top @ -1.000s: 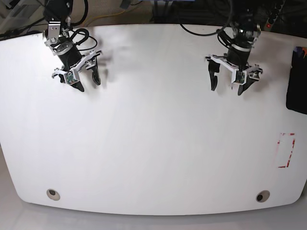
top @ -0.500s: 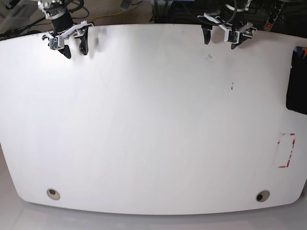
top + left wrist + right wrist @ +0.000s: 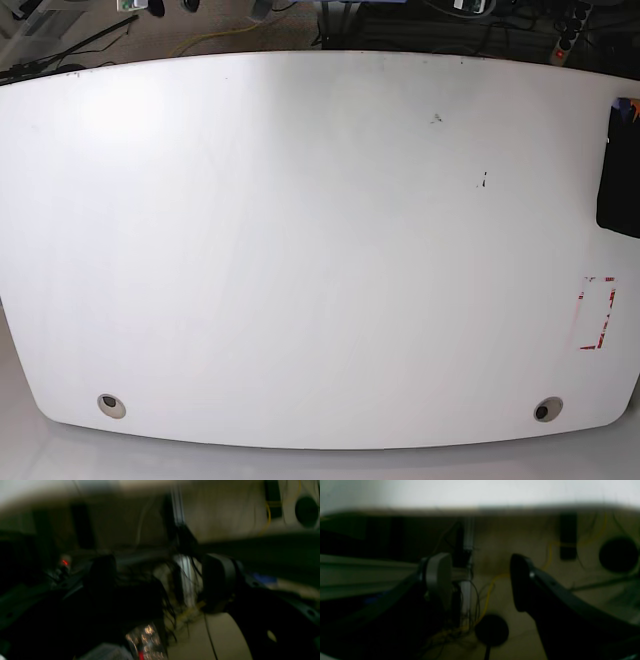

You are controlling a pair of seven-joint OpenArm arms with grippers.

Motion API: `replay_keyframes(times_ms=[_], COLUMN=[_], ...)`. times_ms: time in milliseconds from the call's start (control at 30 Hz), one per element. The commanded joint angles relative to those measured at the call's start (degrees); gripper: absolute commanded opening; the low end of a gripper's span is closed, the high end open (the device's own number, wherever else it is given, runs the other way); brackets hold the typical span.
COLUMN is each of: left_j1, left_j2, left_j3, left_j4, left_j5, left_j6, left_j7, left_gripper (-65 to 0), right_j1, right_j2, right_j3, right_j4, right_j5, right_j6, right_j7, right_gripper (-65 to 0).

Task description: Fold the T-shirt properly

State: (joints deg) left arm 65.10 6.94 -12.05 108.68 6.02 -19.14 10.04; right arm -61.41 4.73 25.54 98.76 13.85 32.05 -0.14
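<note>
**Counter's wide open**

The white counter (image 3: 300, 250) is bare across the middle, so a pincer can sweep anywhere. Only stuff in the way: a black thing (image 3: 620, 170) on the right edge and a red-marked rectangle (image 3: 596, 313) below it.

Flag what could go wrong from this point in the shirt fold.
1. The T-shirt sits at the table's right edge, partly outside the base view; it might slide off, and its fold cannot be checked.
2. The left gripper and right gripper hang open beyond the table, near loose cables; a finger could snag one.
</note>
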Motion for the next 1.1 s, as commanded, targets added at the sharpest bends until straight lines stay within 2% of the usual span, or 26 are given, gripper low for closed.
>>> replay_keyframes(times_ms=[0,200,400,533,733,867,967,1067], left_j1=[0.6,-6.6,-17.8,-25.5,-34.8,-43.6,-49.0,-52.7], left_j2=[-2.0,-5.0,-7.9,-9.3,-9.6,-10.7,-10.8,-10.8], left_j3=[0.2,0.1,-0.1,0.1,0.2,0.4,1.8,2.3], left_j4=[-4.7,-18.6,-37.5,-51.4,-68.4,-83.6,-93.0,-99.6], left_j5=[-0.6,-3.6,-3.9,-3.8,-3.6,-3.6,-3.8,-3.7], left_j6=[-0.2,-0.1,0.2,3.4,7.4,10.3,10.7,13.7], left_j7=[-0.9,-1.0,-1.0,-1.2,-6.1,-8.2,-11.3,-14.1], left_gripper=[-15.6,-15.6,-15.7,-15.7,-15.7,-15.7,-15.7,-15.7], right_j1=[-1.1,4.7,15.2,23.2,31.6,37.6,42.3,46.4], right_j2=[-0.1,1.5,3.8,5.2,7.3,8.9,9.1,9.1], right_j3=[-2.0,-6.5,-11.5,-15.1,-20.8,-25.6,-28.3,-30.5], right_j4=[-5.6,-19.1,-35.9,-47.5,-57.1,-64.3,-70.2,-74.8], right_j5=[0.3,0.2,0.1,0.1,0.1,0.1,0.1,0.1], right_j6=[0.7,0.4,0.0,-0.4,-4.6,-7.9,-9.9,-11.1], right_j7=[0.8,0.8,0.8,0.8,0.8,0.8,0.8,0.8], right_gripper=[-30.9,-31.1,-31.1,-31.2,-31.1,-31.1,-30.9,-30.9])
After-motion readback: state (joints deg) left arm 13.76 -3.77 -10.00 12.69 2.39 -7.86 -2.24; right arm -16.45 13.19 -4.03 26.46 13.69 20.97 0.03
